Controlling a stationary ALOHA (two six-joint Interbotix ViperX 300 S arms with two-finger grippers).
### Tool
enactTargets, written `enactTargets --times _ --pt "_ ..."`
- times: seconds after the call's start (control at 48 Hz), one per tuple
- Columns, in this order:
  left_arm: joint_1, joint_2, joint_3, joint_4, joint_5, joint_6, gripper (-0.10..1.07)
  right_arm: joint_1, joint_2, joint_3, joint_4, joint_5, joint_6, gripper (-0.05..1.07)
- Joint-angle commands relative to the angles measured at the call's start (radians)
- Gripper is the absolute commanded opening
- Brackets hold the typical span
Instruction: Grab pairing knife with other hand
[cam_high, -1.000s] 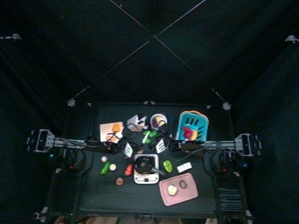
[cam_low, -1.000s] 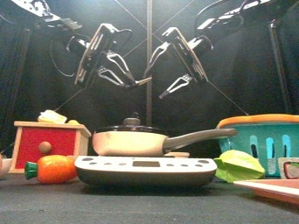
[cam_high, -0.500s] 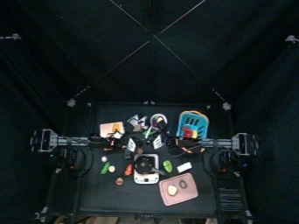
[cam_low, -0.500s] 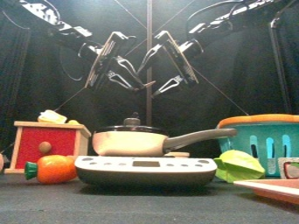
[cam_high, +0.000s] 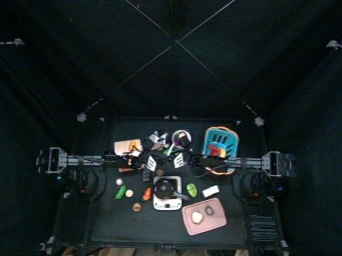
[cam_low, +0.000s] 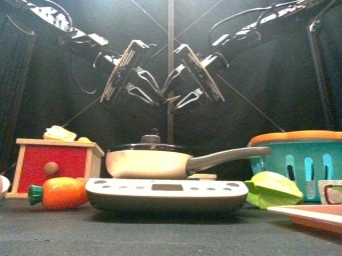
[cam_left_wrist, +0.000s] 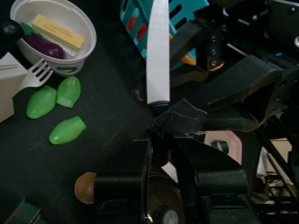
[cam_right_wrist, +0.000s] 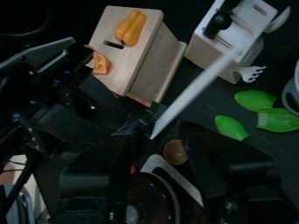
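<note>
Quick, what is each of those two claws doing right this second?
Left gripper: holding the paring knife.
Right gripper: right beside the knife's blade tip; cannot be told whether it grips.

Honestly nothing readable anywhere in these shots. The hot plate (cam_low: 167, 194) under the pan has a display strip and some button marks on its front panel, but they're way too small and blurry to make out. No labels, brands or numbers on anything else around it either.
</note>
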Motion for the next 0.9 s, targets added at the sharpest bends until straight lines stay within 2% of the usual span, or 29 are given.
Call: enactTargets --times 0.0,0.333,0.438,0.562,0.667,0.875 --pt "0.018 -0.006 -0.032 0.002 -0.006 0.000 0.53 -0.002 -0.014 -0.021 0.005 0.000 -0.002 0.73" --pt "0.021 -0.003 -0.025 0.003 -0.011 0.002 0.56 -0.003 -0.015 -0.018 0.018 0.003 -0.005 0.57" --pt "0.017 0.000 -0.009 0.009 -0.041 0.005 0.62 -0.011 -0.020 -0.011 0.014 0.008 -0.005 0.56" --pt "0.020 -0.005 0.015 0.017 -0.109 0.006 0.77 -0.012 -0.025 0.000 0.014 0.009 -0.012 0.55" --pt "0.021 -0.021 0.037 0.018 -0.127 0.008 0.88 -0.012 -0.037 0.017 0.012 0.008 -0.015 0.55" --pt "0.028 -0.092 0.092 0.020 -0.129 0.011 0.91 -0.009 -0.087 0.080 -0.008 0.009 -0.014 0.55"
